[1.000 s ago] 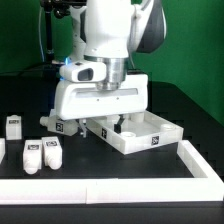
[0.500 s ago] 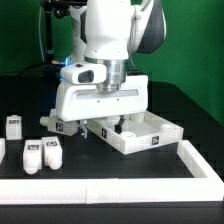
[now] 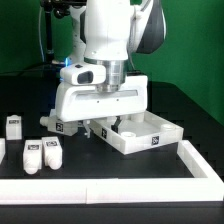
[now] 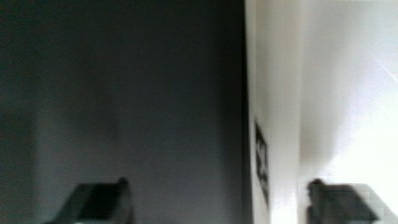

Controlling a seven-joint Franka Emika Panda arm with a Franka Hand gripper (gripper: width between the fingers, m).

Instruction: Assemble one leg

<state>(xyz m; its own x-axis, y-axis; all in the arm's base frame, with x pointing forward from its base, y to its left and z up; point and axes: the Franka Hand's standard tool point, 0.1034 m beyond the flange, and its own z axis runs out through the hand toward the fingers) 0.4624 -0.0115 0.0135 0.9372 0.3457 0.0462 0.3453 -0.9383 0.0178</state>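
Note:
Three legs, small white stubby blocks with square tags, stand at the exterior view's left: one further back, two side by side nearer the front. My gripper is low over the table, at the near-left edge of the large white square panel, close beside a fourth leg. In the wrist view my gripper is open: the fingertips stand wide apart. The panel's edge with a dark tag lies between them, and nothing is held.
A white raised rail runs along the front and the right side of the black table. The arm's white wrist housing sits above the fingers in the exterior view. A green wall stands behind.

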